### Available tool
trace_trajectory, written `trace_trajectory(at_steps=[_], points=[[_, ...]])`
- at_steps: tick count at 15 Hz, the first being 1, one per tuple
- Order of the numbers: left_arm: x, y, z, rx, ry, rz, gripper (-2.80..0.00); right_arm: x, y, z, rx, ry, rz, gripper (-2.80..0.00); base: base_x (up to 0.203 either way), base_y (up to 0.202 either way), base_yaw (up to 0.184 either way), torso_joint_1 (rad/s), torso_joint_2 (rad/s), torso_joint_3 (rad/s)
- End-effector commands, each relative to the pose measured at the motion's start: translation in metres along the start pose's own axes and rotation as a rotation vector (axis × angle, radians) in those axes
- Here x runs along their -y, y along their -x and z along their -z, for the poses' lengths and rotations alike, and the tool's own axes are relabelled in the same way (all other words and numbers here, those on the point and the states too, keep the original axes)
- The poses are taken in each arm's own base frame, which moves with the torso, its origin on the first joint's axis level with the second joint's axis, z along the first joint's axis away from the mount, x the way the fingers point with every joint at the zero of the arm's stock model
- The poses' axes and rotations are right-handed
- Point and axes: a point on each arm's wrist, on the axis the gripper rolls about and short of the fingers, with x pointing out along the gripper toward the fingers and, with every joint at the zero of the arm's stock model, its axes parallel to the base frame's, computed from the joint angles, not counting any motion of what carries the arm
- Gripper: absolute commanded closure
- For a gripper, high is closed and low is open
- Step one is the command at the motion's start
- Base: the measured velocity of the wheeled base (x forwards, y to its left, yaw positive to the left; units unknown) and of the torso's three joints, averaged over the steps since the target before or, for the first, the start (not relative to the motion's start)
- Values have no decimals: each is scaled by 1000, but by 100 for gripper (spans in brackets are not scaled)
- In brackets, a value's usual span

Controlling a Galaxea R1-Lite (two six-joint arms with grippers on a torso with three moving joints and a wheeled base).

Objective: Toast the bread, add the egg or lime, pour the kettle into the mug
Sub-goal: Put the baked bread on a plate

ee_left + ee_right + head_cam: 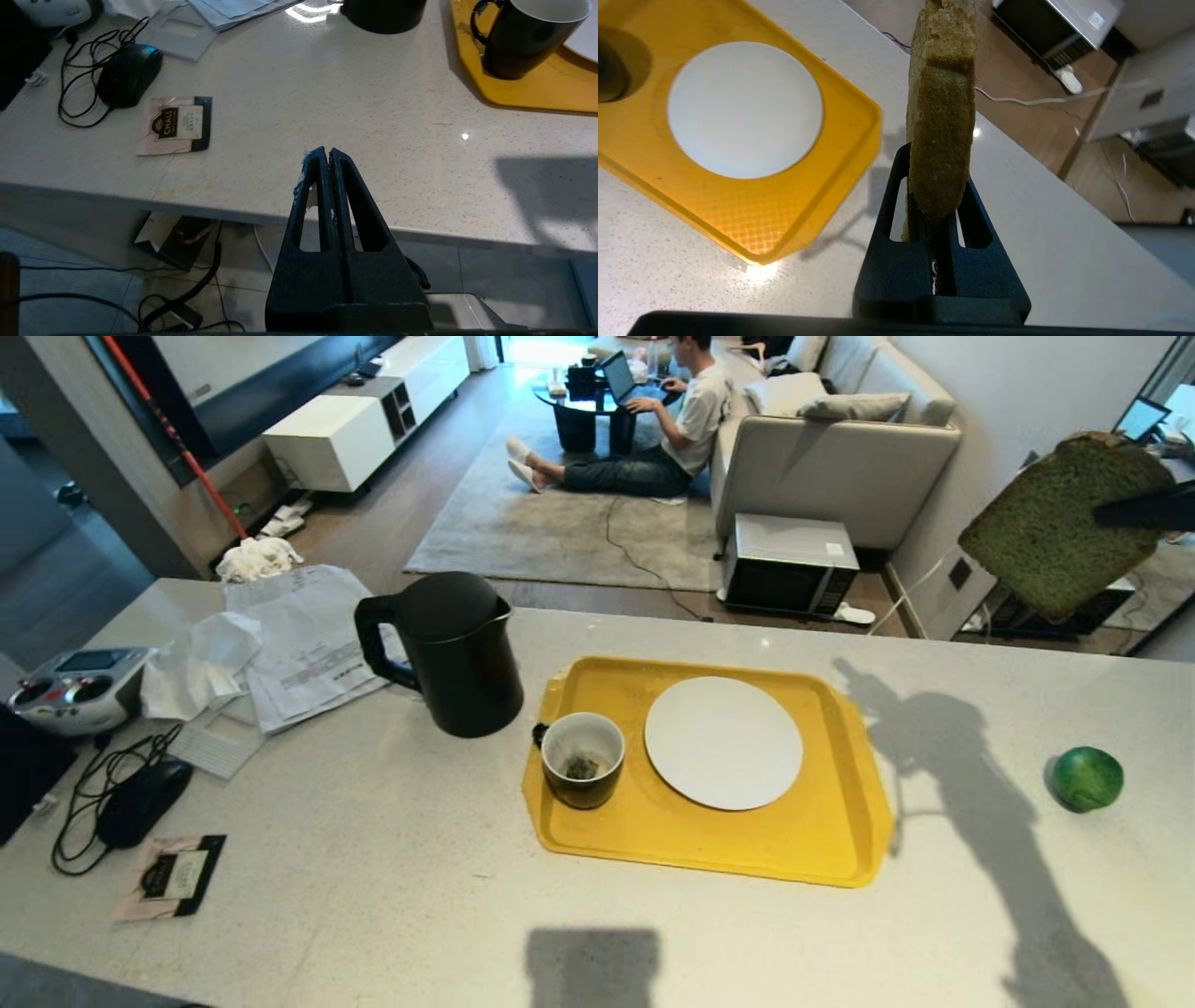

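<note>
Right gripper (937, 205) fingers (971, 210) clamp bread (942, 121) edge-on.

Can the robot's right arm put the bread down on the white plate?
Probably yes. The right pincer holds the bread up in the air, and the white plate on the yellow tray lies bare.

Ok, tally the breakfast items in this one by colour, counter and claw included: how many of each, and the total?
Green: 2, the bread in the right claw and the lime
Black: 2, the kettle and the mug
Yellow: 1, the tray
White: 1, the plate
Total: 6
</note>
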Motion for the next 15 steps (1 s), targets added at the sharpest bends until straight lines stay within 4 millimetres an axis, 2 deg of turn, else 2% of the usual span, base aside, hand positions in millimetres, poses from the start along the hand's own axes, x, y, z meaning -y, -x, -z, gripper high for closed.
trace_trajectory(at_steps=[1,4,7,11,15], points=[[0,0,0,0,0,0,0,-10,-10,2,-13,29,-55,0,1,-2,71,2,1,4],[0,0,0,0,0,-1,0,-41,-30,2,-46,76,-166,0,0,0,0,0,0,0],[0,0,0,0,0,0,0,-77,-51,15,-154,97,-234,0,0,0,0,0,0,0],[0,0,0,0,0,0,0,-118,-80,21,-274,41,-258,0,0,0,0,0,0,0],[0,0,0,0,0,1,0,-161,-105,20,-302,12,-270,0,0,0,0,0,0,0]])
